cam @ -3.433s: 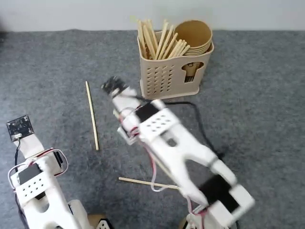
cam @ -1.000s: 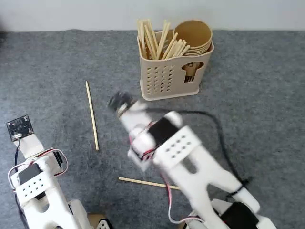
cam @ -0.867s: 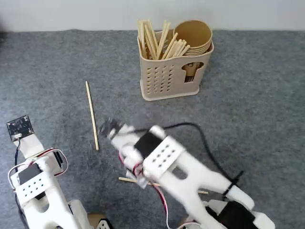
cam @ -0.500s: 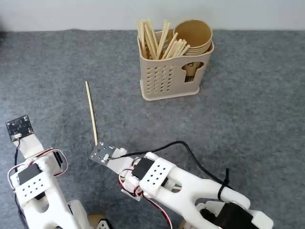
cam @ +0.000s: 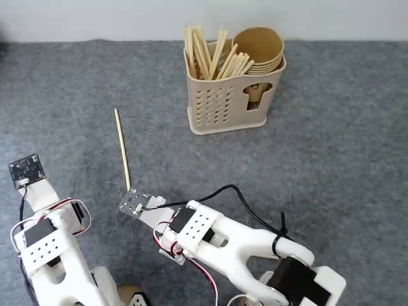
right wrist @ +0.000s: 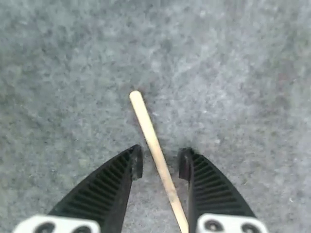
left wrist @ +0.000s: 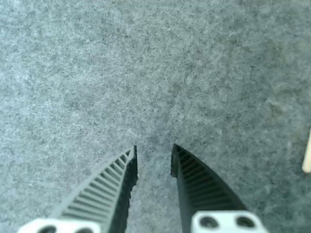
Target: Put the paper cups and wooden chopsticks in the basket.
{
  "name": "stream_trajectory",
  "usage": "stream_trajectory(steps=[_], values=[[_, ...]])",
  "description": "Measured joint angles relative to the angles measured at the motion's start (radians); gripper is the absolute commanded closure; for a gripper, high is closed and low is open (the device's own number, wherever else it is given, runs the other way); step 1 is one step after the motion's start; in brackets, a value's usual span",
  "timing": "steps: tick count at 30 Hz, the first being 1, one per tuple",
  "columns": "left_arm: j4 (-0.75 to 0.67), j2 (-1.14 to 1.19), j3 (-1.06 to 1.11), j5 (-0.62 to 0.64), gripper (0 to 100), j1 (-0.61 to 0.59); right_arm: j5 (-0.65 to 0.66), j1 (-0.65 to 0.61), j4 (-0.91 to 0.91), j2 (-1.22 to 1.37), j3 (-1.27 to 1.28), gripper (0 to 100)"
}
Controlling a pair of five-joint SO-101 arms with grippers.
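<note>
Right hand [right wrist: 160, 162], lower centre of frame, open astride chopstick [right wrist: 147, 128]; stick lies lengthwise in the gap, tip ahead.

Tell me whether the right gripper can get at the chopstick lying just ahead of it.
Probably yes: the right gripper is open, its fingers either side of the chopstick lying on the grey mat, nothing between them.

bench [cam: 331, 159]: grey, felt-like cover
basket [cam: 229, 105]: stands near the far edge
loose chopstick [cam: 122, 150]: lies flat, well apart from the basket
second chopstick [right wrist: 150, 136]: lies flat on the cover
</note>
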Motion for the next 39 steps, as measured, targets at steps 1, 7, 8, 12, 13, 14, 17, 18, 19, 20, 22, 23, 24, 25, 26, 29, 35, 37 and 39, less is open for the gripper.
stream_trajectory(steps=[1, 7, 8, 12, 13, 14, 17, 18, 19, 20, 22, 23, 24, 25, 26, 29, 35, 37, 39], values=[[0.0, 0.0, 0.0, 0.0, 89, 0.0, 0.0, 0.002, 0.002, 0.011, -0.006, 86.2], [0.0, 0.0, 0.0, 0.0, 89, 0.0, 0.0, 0.029, 0.002, 0.029, -0.025, 98.4], [0.0, 0.0, 0.0, 0.0, 89, 0.0, 0.002, 0.041, -0.002, 0.031, -0.025, 98.2], [0.0, 0.0, 0.0, 0.0, 89, 0.0, 0.003, 0.084, -0.028, 0.032, -0.018, 99.0], [0.0, 0.0, 0.0, 0.0, 89, 0.0, 0.003, 0.098, -0.028, 0.032, -0.018, 99.0], [0.0, 0.0, 0.0, 0.0, 89, 0.0, 0.003, 0.112, -0.028, 0.034, -0.018, 99.0], [0.0, 0.0, 0.0, 0.0, 89, 0.0, 0.003, 0.149, -0.028, 0.034, -0.021, 99.0], [0.0, 0.0, 0.0, 0.0, 89, 0.0, 0.003, 0.164, -0.026, 0.02, -0.02, 99.0], [0.0, 0.0, 0.0, 0.0, 89, 0.0, 0.0, 0.181, -0.02, 0.003, -0.018, 99.0], [0.0, 0.0, 0.0, 0.0, 89, 0.0, 0.0, 0.201, -0.008, -0.02, -0.015, 99.0], [0.0, 0.0, 0.0, 0.0, 89, 0.0, -0.002, 0.241, 0.035, -0.089, -0.014, 99.0], [0.0, 0.0, 0.0, 0.0, 89, 0.0, -0.014, 0.255, 0.061, -0.132, -0.014, 99.1], [0.0, 0.0, 0.0, 0.0, 89, 0.0, -0.034, 0.267, 0.087, -0.176, -0.014, 99.1], [0.0, 0.0, 0.0, 0.0, 89, 0.0, -0.057, 0.284, 0.114, -0.224, -0.014, 99.1], [0.006, 0.0, -0.008, 0.005, 89, 0.0, -0.081, 0.298, 0.137, -0.272, -0.014, 99.1], [0.055, 0.0, -0.078, 0.08, 89, 0.002, -0.15, 0.344, 0.186, -0.41, -0.011, 99.1], [0.227, 0.003, -0.299, 0.121, 89, 0.161, -0.236, 0.399, 0.201, -0.601, 0.069, 99.1], [0.276, 0.003, -0.364, 0.126, 89, 0.249, -0.244, 0.428, 0.201, -0.646, 0.094, 99.1], [0.304, 0.026, -0.423, 0.13, 89, 0.333, -0.244, 0.465, 0.201, -0.68, 0.112, 99.1]])
